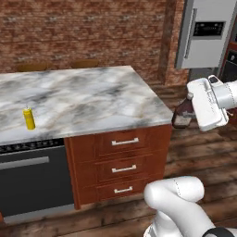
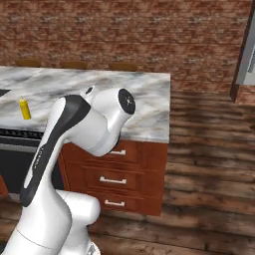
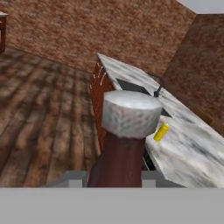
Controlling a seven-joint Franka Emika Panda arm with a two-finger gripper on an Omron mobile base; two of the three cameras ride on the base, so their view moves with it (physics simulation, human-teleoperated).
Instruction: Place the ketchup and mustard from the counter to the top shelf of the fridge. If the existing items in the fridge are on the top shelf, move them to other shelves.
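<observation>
Arm's the usual glossy white plastic, all rounded tube segments. In the right base view, the big link in front of the marble counter (image 2: 149, 99) has a wide black stripe down its side and a round dark cap with tiny pale dots. Hand (image 1: 207, 104) right of the counter is a boxy white block with grey trim.

fridge (image 1: 203, 34): cropped at top/right edges | ketchup bottle (image 1: 183, 113): partly behind hand (label unreadable)
</observation>
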